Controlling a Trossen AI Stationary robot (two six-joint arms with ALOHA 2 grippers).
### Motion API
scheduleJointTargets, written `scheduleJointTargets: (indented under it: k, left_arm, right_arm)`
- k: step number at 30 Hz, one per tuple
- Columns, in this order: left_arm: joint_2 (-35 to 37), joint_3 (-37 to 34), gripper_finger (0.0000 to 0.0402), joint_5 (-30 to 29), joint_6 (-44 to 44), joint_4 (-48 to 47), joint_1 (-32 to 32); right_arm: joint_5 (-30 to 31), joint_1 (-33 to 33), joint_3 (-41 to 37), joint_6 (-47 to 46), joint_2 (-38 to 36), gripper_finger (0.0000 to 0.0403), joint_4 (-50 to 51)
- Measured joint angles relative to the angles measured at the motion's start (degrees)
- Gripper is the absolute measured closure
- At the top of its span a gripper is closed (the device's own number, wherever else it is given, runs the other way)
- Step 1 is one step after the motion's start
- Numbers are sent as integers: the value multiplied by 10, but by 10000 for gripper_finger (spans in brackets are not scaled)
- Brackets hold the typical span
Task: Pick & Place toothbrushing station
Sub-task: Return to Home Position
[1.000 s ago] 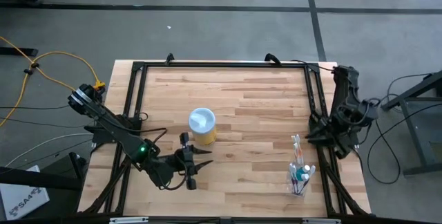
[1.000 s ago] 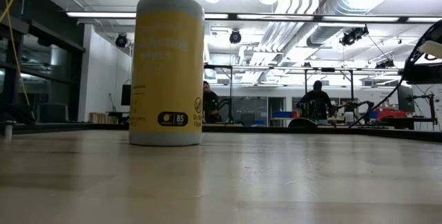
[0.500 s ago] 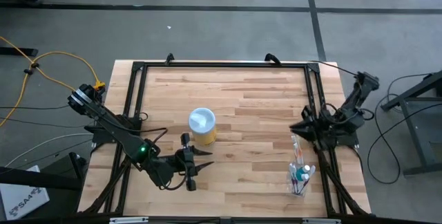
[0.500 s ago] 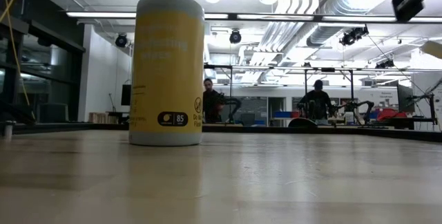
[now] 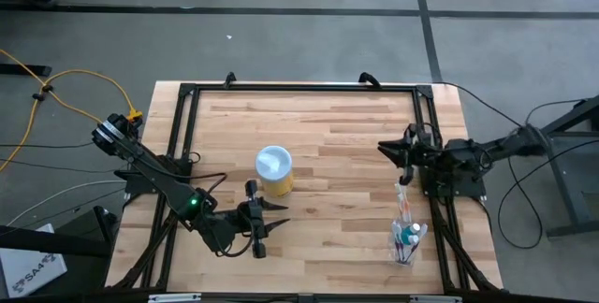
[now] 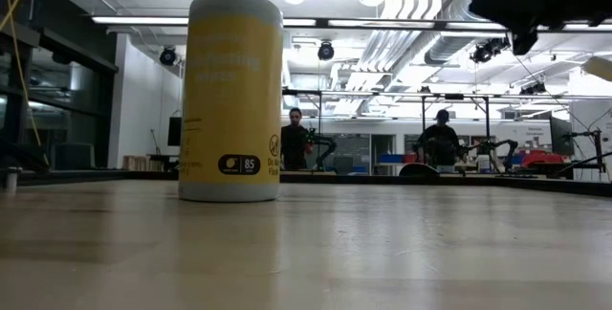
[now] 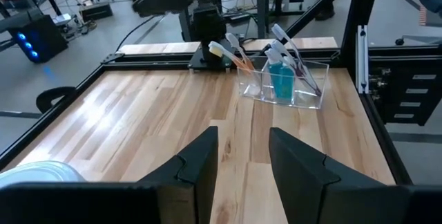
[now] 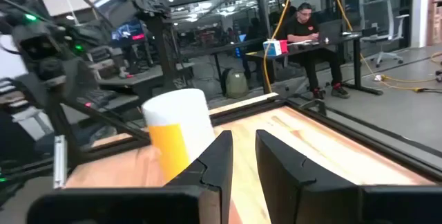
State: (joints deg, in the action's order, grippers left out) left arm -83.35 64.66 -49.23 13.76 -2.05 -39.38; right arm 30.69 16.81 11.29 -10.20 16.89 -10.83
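Surface: wood table.
Station: clear organizer holding toothbrushes, near right gripper, at its side.
Tools: right gripper empty, narrowly parted; left gripper empty, partly open.
Handling: probably light, slick, brittle; pinch one wall.

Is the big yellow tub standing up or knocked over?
Standing up. The yellow cylindrical tub rests on its base on the wooden table.

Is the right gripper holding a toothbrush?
No: the right gripper is open and empty, and the toothbrushes sit in the clear organizer.
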Motion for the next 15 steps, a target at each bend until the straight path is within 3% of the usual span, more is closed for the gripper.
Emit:
scheduleJointTargets:
  k: [4,8,15]
  left_arm:
    - [0,0,277,0,1,4,0]
    - [0,0,277,31,-3,12,-2]
    - [0,0,277,52,-9,15,-2]
  right_arm:
    - [-84,-80,0,-1,7,346,16]
    - [-129,-133,0,-39,7,346,94]
    - [-170,-147,0,-62,6,346,147]
